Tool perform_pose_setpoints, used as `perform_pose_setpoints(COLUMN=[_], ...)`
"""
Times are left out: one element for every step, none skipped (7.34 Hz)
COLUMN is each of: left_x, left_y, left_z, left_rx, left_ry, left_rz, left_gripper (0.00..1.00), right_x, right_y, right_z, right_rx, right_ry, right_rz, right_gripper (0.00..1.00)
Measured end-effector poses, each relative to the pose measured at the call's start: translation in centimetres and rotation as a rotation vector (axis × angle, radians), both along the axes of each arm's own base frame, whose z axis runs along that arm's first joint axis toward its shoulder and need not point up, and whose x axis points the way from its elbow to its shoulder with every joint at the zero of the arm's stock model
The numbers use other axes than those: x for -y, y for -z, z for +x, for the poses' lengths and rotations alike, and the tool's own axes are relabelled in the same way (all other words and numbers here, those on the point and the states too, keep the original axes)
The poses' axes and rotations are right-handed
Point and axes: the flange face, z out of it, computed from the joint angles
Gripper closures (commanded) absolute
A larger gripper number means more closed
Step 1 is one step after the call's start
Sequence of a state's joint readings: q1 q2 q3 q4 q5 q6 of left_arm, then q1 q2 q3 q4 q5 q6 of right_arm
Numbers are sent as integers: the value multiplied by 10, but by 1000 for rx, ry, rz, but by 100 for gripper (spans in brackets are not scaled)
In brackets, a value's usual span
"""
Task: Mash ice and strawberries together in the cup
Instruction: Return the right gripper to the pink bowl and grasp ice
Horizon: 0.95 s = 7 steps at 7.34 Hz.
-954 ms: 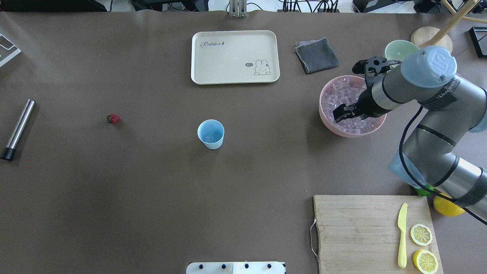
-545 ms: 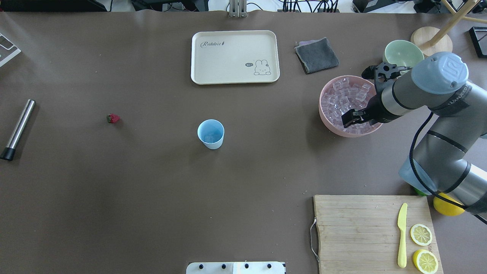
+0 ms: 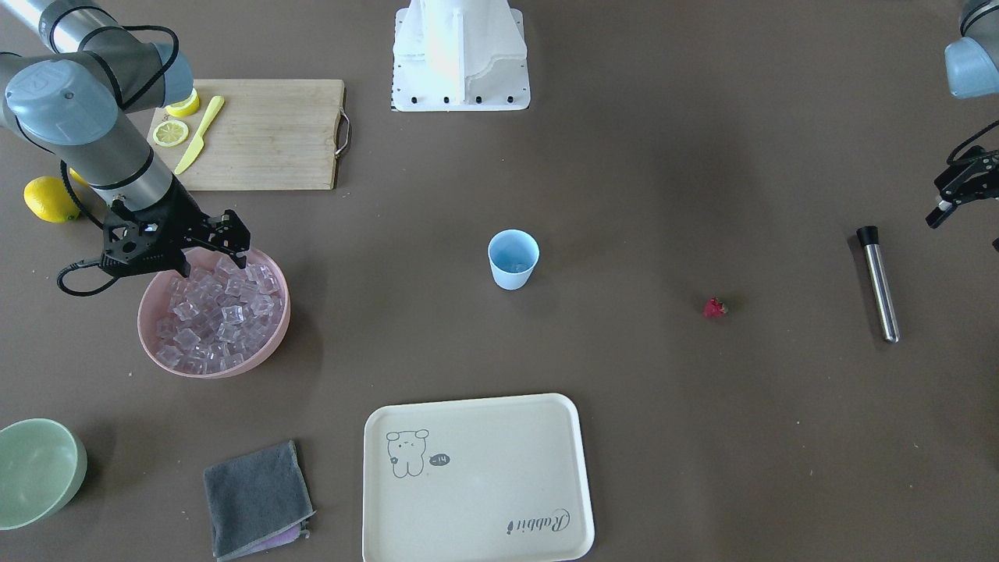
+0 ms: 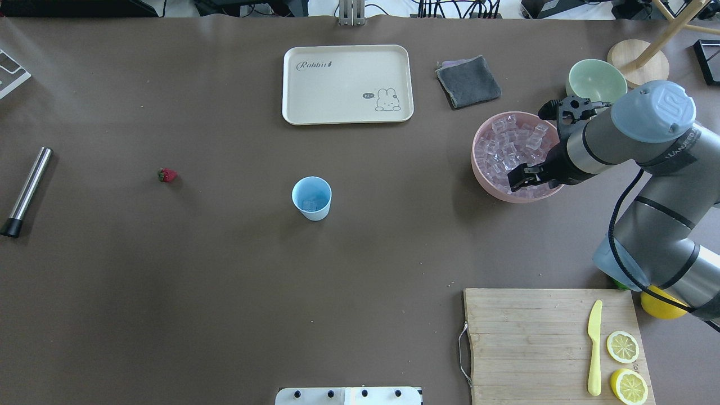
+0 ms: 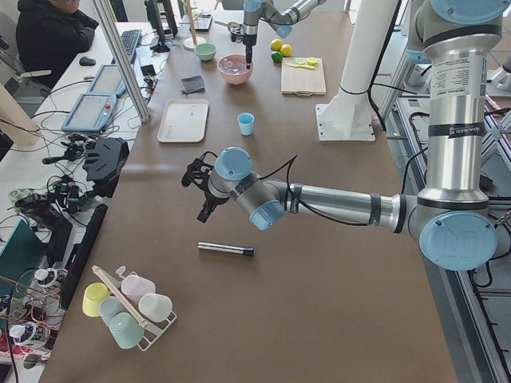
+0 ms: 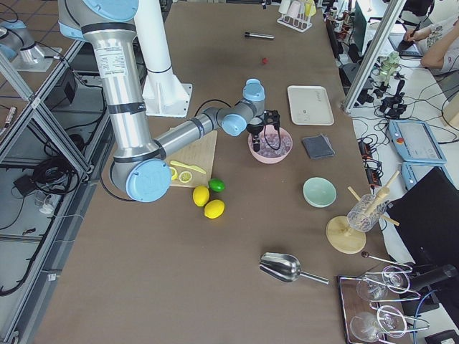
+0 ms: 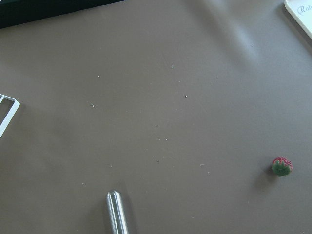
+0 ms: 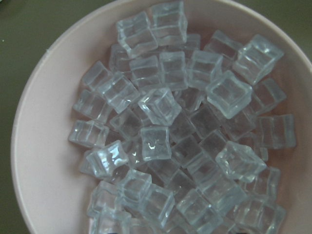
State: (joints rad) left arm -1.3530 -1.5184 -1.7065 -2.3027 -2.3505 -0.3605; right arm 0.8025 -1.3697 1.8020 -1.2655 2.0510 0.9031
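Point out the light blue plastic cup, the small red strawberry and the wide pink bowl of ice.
Light blue plastic cup (image 4: 311,198): overhead view, its open mouth.
Small red strawberry (image 4: 167,175): overhead view, red body.
Wide pink bowl (image 8: 44,161): right wrist view, bare inner wall.

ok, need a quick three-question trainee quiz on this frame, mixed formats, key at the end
1. True or false: the small red strawberry lies inside the light blue plastic cup.
2. The right pincer is: A) inside the cup, B) above the pink bowl of clear ice cubes, C) touching the strawberry.
3. How many cut lemon slices lie on the wooden cutting board?
Key: 1 false; 2 B; 3 two.
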Motion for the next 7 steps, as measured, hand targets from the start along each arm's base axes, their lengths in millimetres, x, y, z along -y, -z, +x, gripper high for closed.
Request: perform_pose_setpoints(left_x=[0,0,0,1,1,1,1], left_y=[-1,-2,-3,-4,-4,-4,-5], left_z=[0,-1,-1,-1,-1,-1,0], left_rx=[3,6,7,8,8,8,8], left_ry=[4,6,7,8,8,8,8], left_rz=[1,1,1,-1,-1,-1,-1], left_gripper=[2,2,2,2,2,2,2], right_x=[0,0,0,0,0,0,0], right_y=[-1,-1,1,2,3,3,4], right_z=[-1,-2,-3,-4,-5,-5,-5], right_rx=[-2,-1,0,1,2,2,4], right_ry=[1,2,3,2,2,1,-5], right_rz=[-2,-1,1,2,3,3,-2], right_gripper=[35,38,38,38,39,47,48])
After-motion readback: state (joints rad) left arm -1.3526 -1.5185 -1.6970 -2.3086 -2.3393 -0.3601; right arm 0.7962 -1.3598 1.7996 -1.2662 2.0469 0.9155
